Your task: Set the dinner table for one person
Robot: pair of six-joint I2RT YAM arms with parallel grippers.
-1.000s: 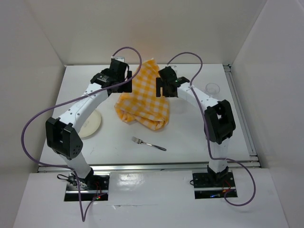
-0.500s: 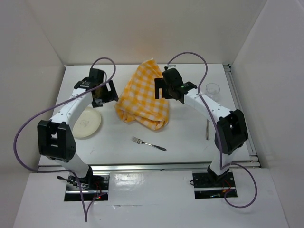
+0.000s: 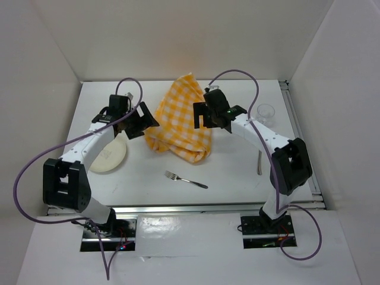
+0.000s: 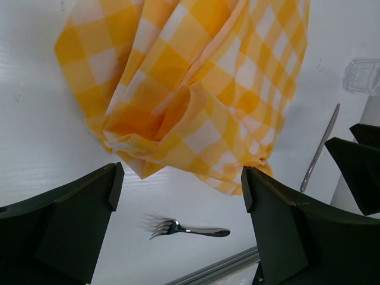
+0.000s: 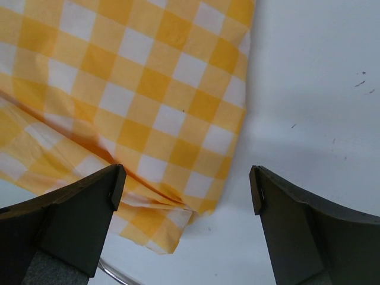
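Note:
The dinner table (image 3: 237,178) is a white surface with metal rails. A crumpled yellow-and-white checked cloth (image 3: 178,122) lies at its far middle. A cream plate (image 3: 110,155) sits at the left, a fork (image 3: 185,179) at the near middle, a knife (image 3: 259,162) at the right and a clear glass (image 3: 265,111) at the far right. My left gripper (image 3: 142,122) is open and empty just left of the cloth (image 4: 196,89), with the fork (image 4: 190,230) below it. My right gripper (image 3: 205,116) is open and empty above the cloth's right edge (image 5: 136,89).
White walls enclose the table on the left, the back and the right. A metal rail (image 3: 184,208) runs along the near edge. In the left wrist view the knife (image 4: 320,148) and the glass (image 4: 362,76) lie beyond the cloth, with the right arm dark at the right edge.
My left gripper has left the cloth's far left corner, swung left and nearer, then turned back toward the cloth's left side. The right arm's elbow has shifted right, uncovering the knife.

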